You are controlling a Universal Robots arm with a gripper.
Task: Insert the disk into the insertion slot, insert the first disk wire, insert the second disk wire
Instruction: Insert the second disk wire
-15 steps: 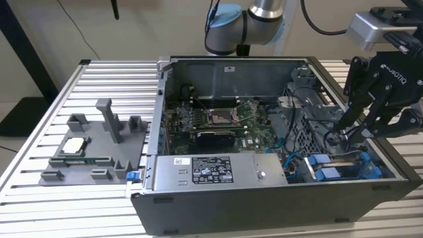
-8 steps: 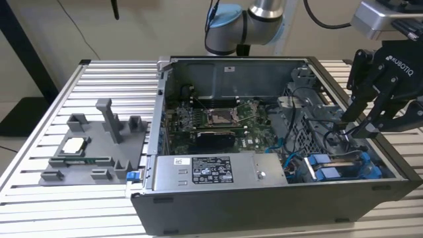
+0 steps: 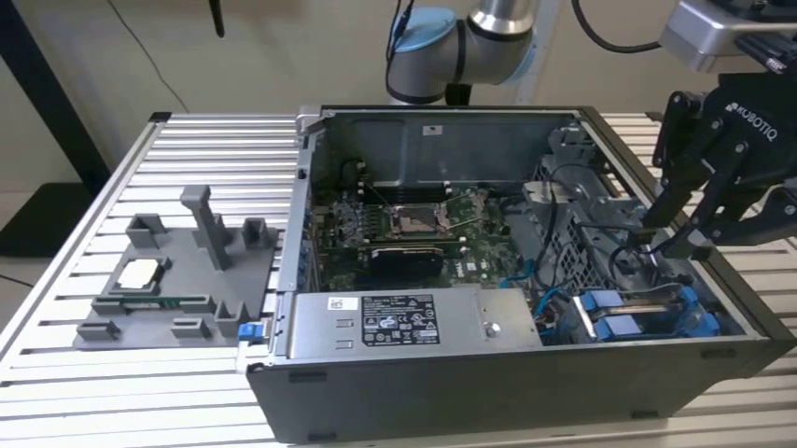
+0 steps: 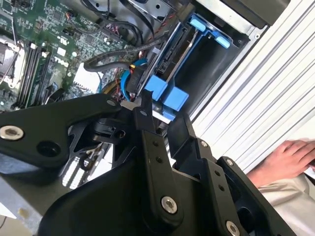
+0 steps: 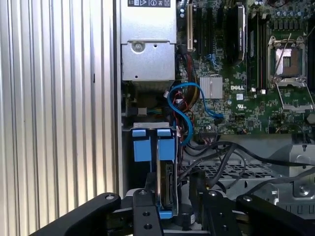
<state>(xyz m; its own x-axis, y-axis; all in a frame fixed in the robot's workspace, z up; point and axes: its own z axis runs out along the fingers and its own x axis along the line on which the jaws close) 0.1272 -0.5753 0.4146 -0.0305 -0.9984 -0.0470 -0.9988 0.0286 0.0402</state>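
The disk (image 3: 641, 303) stands on edge in its blue carrier inside the insertion slot (image 3: 712, 322), at the front corner of the open computer case on the exterior view's right. In both wrist views I see its silver edge (image 5: 165, 183) (image 4: 178, 53) and the blue carrier tabs (image 5: 146, 143) (image 4: 166, 92). My black gripper (image 3: 673, 238) hovers above the open case, over the disk's inner end. Its fingers stand apart, gripping nothing. Black cables (image 5: 221, 153) and a blue cable (image 5: 183, 105) lie loose beside the disk.
The grey power-supply box (image 3: 398, 322) sits along the case front, with the motherboard (image 3: 412, 224) behind it. A grey fixture with parts (image 3: 174, 271) lies on the slatted table at the exterior view's left. A person's hand (image 4: 294, 151) shows at the edge of the second wrist view.
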